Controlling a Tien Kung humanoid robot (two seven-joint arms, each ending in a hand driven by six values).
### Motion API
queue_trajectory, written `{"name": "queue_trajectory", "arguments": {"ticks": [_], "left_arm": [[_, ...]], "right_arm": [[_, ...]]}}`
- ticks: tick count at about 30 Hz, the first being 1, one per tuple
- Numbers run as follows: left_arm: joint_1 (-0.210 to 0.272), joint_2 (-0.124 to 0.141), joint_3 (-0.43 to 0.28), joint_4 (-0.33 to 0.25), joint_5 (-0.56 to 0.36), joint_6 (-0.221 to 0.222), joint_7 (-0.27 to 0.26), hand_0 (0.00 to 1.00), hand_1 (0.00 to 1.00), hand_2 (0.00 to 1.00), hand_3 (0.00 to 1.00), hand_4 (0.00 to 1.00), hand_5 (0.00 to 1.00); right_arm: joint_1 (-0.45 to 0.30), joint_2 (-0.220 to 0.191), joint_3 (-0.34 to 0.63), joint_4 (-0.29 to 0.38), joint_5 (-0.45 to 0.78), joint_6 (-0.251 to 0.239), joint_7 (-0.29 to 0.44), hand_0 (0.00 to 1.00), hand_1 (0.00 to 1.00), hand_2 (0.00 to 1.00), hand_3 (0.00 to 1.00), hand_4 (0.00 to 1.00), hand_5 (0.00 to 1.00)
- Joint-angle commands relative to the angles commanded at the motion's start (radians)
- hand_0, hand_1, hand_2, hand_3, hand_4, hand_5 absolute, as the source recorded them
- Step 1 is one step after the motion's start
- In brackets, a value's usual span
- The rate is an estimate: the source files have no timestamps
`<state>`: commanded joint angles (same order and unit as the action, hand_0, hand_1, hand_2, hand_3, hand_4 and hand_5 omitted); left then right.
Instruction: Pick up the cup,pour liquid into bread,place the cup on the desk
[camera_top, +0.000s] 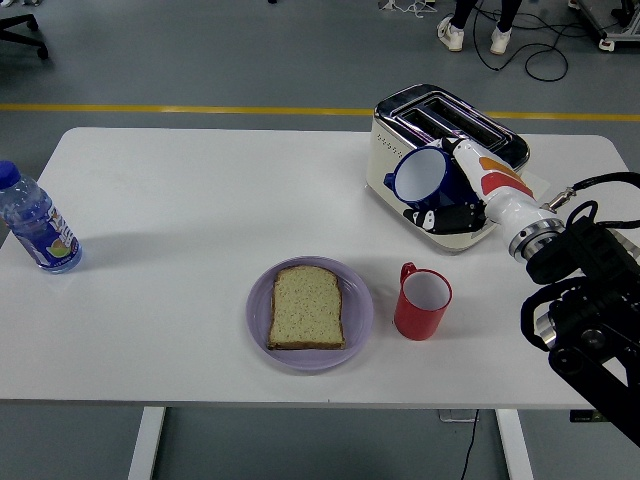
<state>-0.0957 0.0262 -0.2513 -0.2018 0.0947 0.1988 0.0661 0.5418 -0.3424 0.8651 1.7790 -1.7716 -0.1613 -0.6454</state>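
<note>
The blue cup (422, 176) is up in the air in front of the toaster (440, 160), mouth tipped toward the left, clamped in the right hand (462, 200). Step in hand, as I judge it: carry it over to the bread (307, 307) on the purple plate (355, 330) & pour. To do it well: hold off on more tilt until the lip is above the slice, pass over or behind the red cup (421, 301) w/o clipping it, then roll the wrist slowly. Right arm comes in from the lower right, forearm angled up-left, wrist rolled; fingers wrap the cup's lower side, away from the handle, which sticks out to the left. Left arm not in view.
</note>
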Motion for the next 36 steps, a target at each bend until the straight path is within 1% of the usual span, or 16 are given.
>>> {"name": "queue_trajectory", "arguments": {"ticks": [5, 11, 14, 19, 21, 24, 26, 29, 30, 32, 35, 36], "left_arm": [[-0.001, 0.000, 0.000, 0.000, -0.002, 0.000, -0.001, 0.633, 0.641, 0.652, 0.503, 0.241, 0.859], [0.003, -0.001, 0.004, 0.000, -0.008, 0.000, 0.000, 0.633, 0.641, 0.652, 0.503, 0.241, 0.860], [0.006, -0.002, 0.008, 0.000, -0.011, 0.000, 0.000, 0.633, 0.641, 0.652, 0.504, 0.241, 0.859], [0.009, -0.003, 0.014, 0.000, -0.016, 0.000, -0.001, 0.633, 0.642, 0.652, 0.503, 0.241, 0.856], [0.010, -0.003, 0.016, 0.000, -0.017, 0.000, 0.000, 0.633, 0.642, 0.652, 0.503, 0.241, 0.856], [0.011, -0.003, 0.020, 0.001, -0.020, 0.000, 0.000, 0.633, 0.641, 0.652, 0.503, 0.240, 0.856], [0.013, -0.003, 0.022, 0.001, -0.021, 0.000, 0.000, 0.633, 0.641, 0.652, 0.503, 0.240, 0.856], [0.013, -0.003, 0.022, 0.001, -0.023, 0.000, 0.000, 0.633, 0.641, 0.652, 0.503, 0.240, 0.856], [0.013, -0.003, 0.021, 0.001, -0.023, 0.000, 0.000, 0.633, 0.641, 0.652, 0.503, 0.240, 0.855], [0.013, -0.003, 0.020, 0.000, -0.023, 0.000, 0.000, 0.633, 0.641, 0.652, 0.503, 0.240, 0.855], [0.012, -0.003, 0.019, 0.000, -0.024, 0.000, 0.000, 0.633, 0.641, 0.652, 0.503, 0.240, 0.855], [0.011, -0.003, 0.018, 0.000, -0.023, 0.000, 0.000, 0.633, 0.641, 0.652, 0.504, 0.240, 0.855]], "right_arm": [[0.061, -0.007, -0.088, 0.000, -0.041, 0.017, 0.000, 0.429, 0.425, 0.560, 0.564, 0.579, 0.002], [0.146, -0.025, -0.192, 0.000, -0.133, 0.058, 0.000, 0.429, 0.421, 0.558, 0.565, 0.586, 0.002], [0.193, -0.031, -0.241, -0.014, -0.171, 0.077, 0.000, 0.430, 0.423, 0.558, 0.566, 0.584, 0.002], [0.248, -0.028, -0.306, -0.044, -0.212, 0.096, 0.000, 0.427, 0.422, 0.557, 0.566, 0.583, 0.002], [0.257, -0.027, -0.318, -0.050, -0.221, 0.101, 0.000, 0.427, 0.422, 0.557, 0.566, 0.583, 0.002], [0.287, -0.027, -0.363, -0.074, -0.287, 0.130, 0.000, 0.428, 0.423, 0.558, 0.567, 0.583, 0.002], [0.302, -0.029, -0.387, -0.084, -0.320, 0.138, 0.000, 0.428, 0.423, 0.558, 0.567, 0.583, 0.002], [0.324, -0.034, -0.419, -0.095, -0.339, 0.149, 0.000, 0.428, 0.423, 0.558, 0.567, 0.583, 0.002], [0.332, -0.035, -0.429, -0.099, -0.342, 0.154, 0.000, 0.445, 0.447, 0.569, 0.571, 0.578, 0.002], [0.344, -0.037, -0.442, -0.103, -0.353, 0.160, 0.000, 0.445, 0.447, 0.569, 0.571, 0.578, 0.002], [0.360, -0.036, -0.453, -0.111, -0.371, 0.161, 0.000, 0.445, 0.447, 0.569, 0.571, 0.578, 0.002], [0.367, -0.033, -0.455, -0.115, -0.386, 0.164, 0.000, 0.482, 0.479, 0.584, 0.574, 0.572, 0.002]]}}
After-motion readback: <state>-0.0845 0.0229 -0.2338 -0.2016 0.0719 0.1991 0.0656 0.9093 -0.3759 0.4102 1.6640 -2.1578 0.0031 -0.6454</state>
